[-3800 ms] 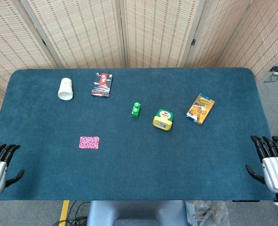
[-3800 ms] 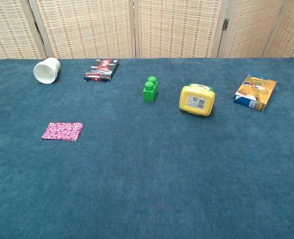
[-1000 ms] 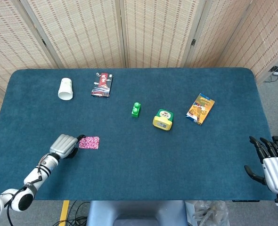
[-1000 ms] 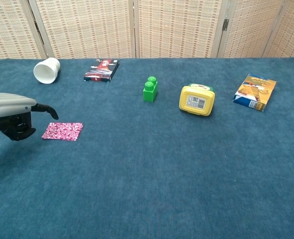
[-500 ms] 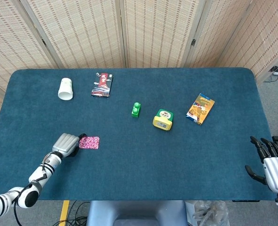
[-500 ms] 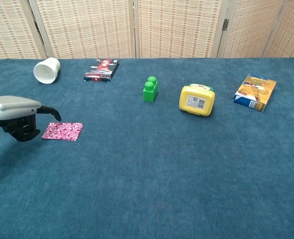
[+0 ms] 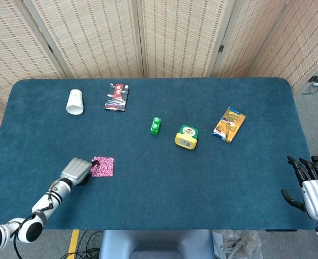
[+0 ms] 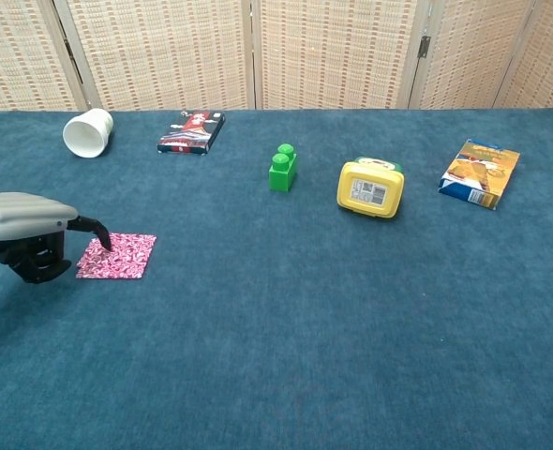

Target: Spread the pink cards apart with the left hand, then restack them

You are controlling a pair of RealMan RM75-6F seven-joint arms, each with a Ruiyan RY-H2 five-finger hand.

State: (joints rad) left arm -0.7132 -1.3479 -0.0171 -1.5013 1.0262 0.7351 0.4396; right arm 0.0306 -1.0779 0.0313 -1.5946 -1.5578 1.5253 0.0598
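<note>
**Touching the pink cards at the near left**

Resting low on the blue table (image 7: 148, 189), the left hand (image 7: 76, 171) lies at the near left, its fingers curled under the silver back while a dark thumb tip presses on the left edge of the pink cards (image 7: 102, 167). In the chest view the same hand (image 8: 23, 232) sits just left of the cards (image 8: 117, 256), thumb tip on their left part. The cards lie flat, showing as a squarish patterned patch; whether they are fanned at all cannot be told.

At the near right edge, off the table, the right hand (image 7: 312, 186) hangs with dark fingers spread apart, holding nothing.

Farther back, near the middle, a green toy brick (image 7: 156, 125) stands upright, with a yellow tub just to its right. Right of that, a blue and orange snack box (image 7: 229, 124) lies flat and angled.

Toward the far left, a white paper cup (image 7: 75, 102) lies on its side, and a dark printed packet (image 7: 116, 96) lies flat to its right.
</note>
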